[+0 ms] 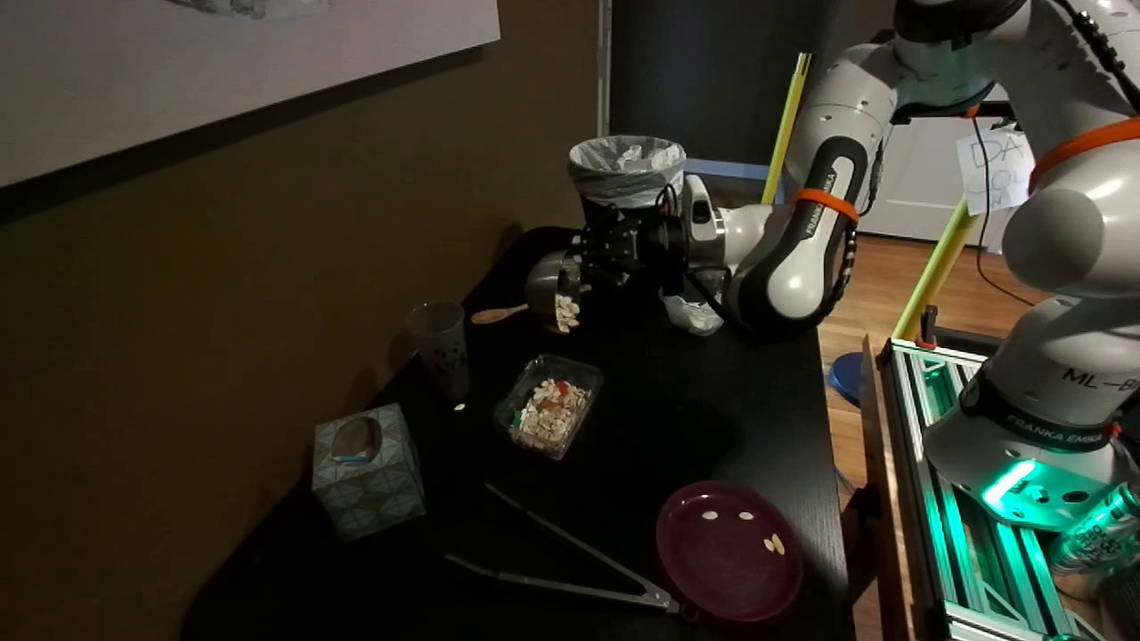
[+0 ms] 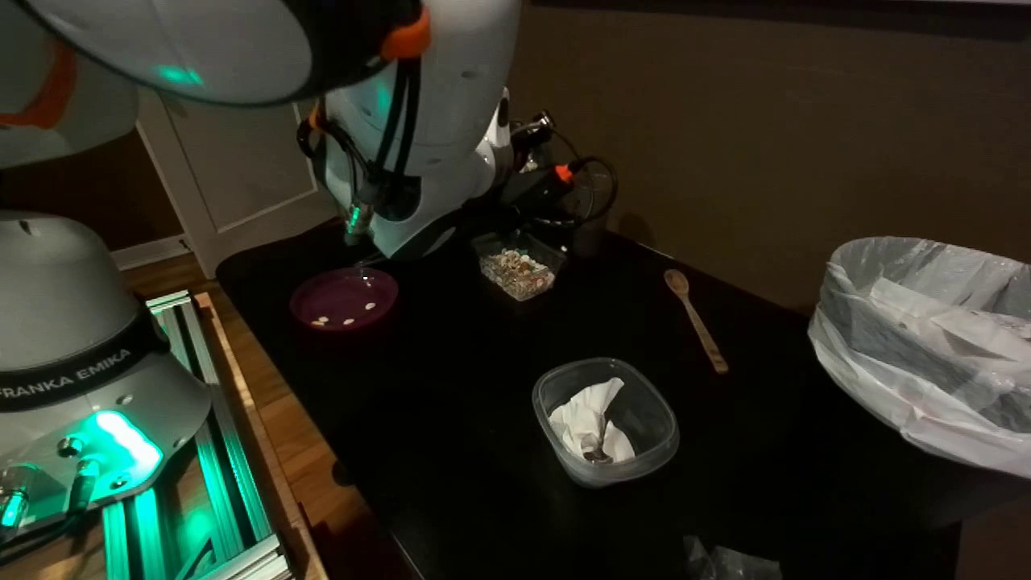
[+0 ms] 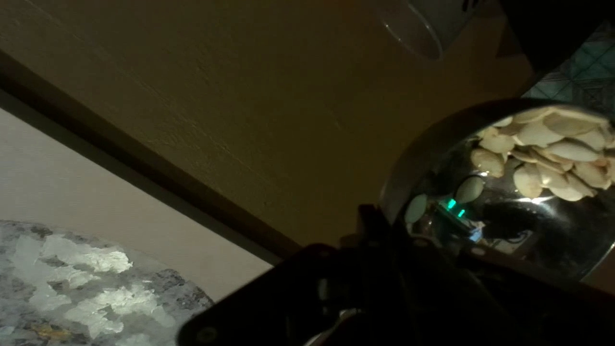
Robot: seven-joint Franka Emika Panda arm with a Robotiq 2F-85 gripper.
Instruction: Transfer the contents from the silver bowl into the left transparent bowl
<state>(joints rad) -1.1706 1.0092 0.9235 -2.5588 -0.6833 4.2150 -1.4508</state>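
Tongs (image 1: 614, 597) lie spread on the dark table (image 1: 695, 401), their hinged end right by a purple plate (image 1: 730, 574). A tissue box (image 1: 370, 485) stands to their left in an exterior view. Farther back sits the clear container (image 1: 559, 366), holding a pale flaky mix (image 1: 550, 417) with red pieces, and a tall cup (image 1: 441, 343) stands near it. Beyond those, the metal bowl (image 1: 541, 289) is up above the table, tipped on its side. The gripper (image 1: 583, 253) has its fingers closed on the bowl's upper rim. Pale seeds (image 3: 552, 149) are inside, most heaped on the low side, below the fingertips and apart from them; a couple lie close to the grip. Behind the bowl shows a wooden spoon (image 1: 496, 315), and farthest off stands a trash bin (image 1: 623, 189).
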